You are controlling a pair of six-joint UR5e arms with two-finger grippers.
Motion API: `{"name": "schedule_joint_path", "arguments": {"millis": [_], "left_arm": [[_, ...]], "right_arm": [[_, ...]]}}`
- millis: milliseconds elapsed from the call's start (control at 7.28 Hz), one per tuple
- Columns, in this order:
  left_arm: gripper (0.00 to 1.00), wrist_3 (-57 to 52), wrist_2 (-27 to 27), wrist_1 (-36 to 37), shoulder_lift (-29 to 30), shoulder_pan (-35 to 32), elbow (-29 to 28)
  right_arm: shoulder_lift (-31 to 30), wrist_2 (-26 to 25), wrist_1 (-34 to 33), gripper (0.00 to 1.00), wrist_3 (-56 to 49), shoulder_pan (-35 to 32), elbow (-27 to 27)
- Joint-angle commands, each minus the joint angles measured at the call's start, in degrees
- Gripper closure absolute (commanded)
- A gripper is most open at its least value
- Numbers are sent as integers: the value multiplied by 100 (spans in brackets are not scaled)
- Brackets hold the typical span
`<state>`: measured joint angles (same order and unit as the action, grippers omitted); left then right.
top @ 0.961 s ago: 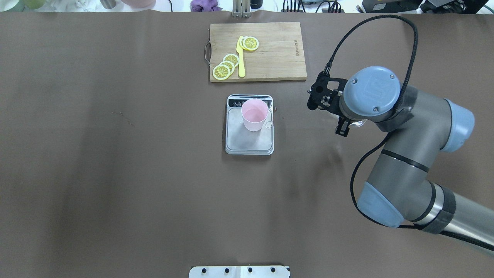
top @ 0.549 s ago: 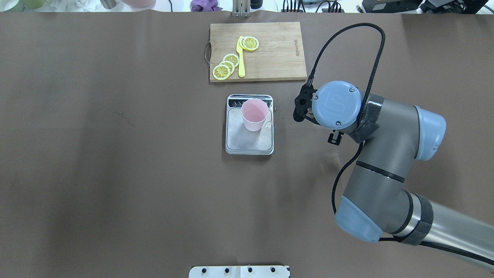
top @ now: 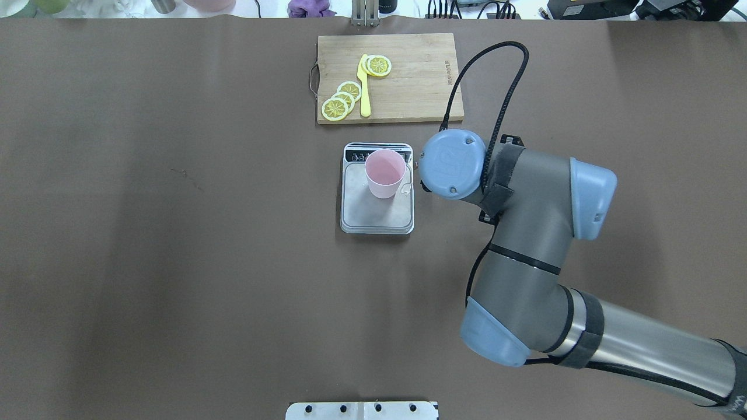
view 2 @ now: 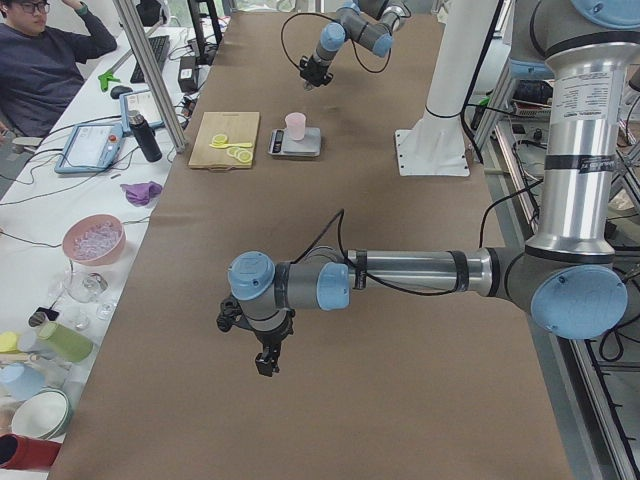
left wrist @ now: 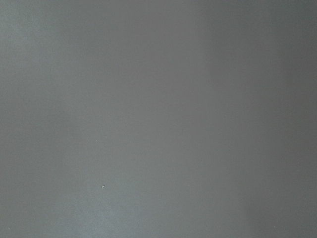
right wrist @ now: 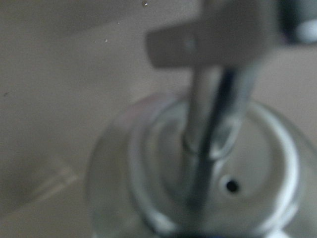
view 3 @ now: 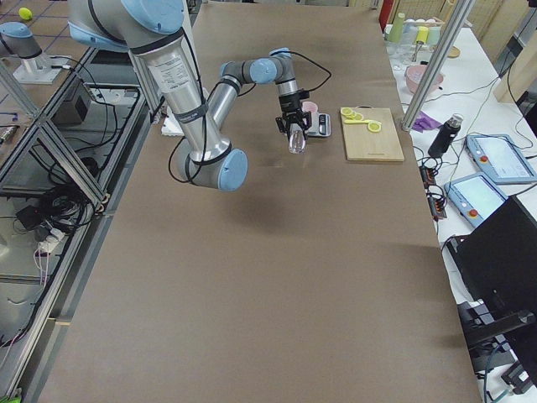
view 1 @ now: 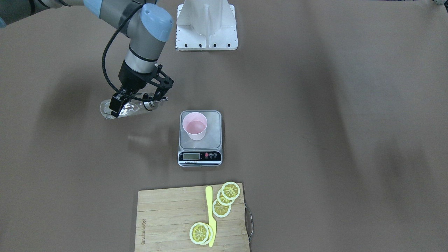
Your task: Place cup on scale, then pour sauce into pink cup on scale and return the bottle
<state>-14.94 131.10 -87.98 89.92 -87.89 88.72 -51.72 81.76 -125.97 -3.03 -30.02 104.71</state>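
Observation:
The pale pink cup (view 1: 194,126) stands upright on the silver scale (view 1: 200,154); the cup (top: 384,173) and scale (top: 376,219) also show in the overhead view. My right gripper (view 1: 120,105) is shut on the clear glass bottle (view 1: 134,108). It holds the bottle nearly level above the table, silver spout cap (view 1: 151,105) pointing toward the scale and short of the cup. In the overhead view the right wrist (top: 452,163) hides gripper and bottle. The right wrist view is filled by the blurred cap (right wrist: 198,163). My left gripper (view 2: 265,362) shows only in the exterior left view; I cannot tell its state.
A wooden cutting board (top: 408,87) with lemon slices (top: 341,102) and a yellow knife (top: 364,87) lies beyond the scale. The robot's white base plate (view 1: 206,24) stands behind the scale. The left wrist view shows only bare brown table.
My right arm has moved left toward the scale with the bottle; its wrist now sits beside the scale's right edge. The cup and scale have not moved.

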Motion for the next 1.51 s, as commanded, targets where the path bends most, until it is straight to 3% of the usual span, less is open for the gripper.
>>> {"name": "schedule_joint_path", "arguments": {"millis": [0,687,1373], "left_arm": [[2,0,3,0,-36,0,-4],[2,9,3,-17,-36,0,-74],[2,9,3,-44,-36,9,-118]], "right_arm": [[862,-11,-733,100,30,5,-747],[1708,-125,-1262,100,83,14,-2013],[2069,-187,-2263,100,83,40,-2288]]}}
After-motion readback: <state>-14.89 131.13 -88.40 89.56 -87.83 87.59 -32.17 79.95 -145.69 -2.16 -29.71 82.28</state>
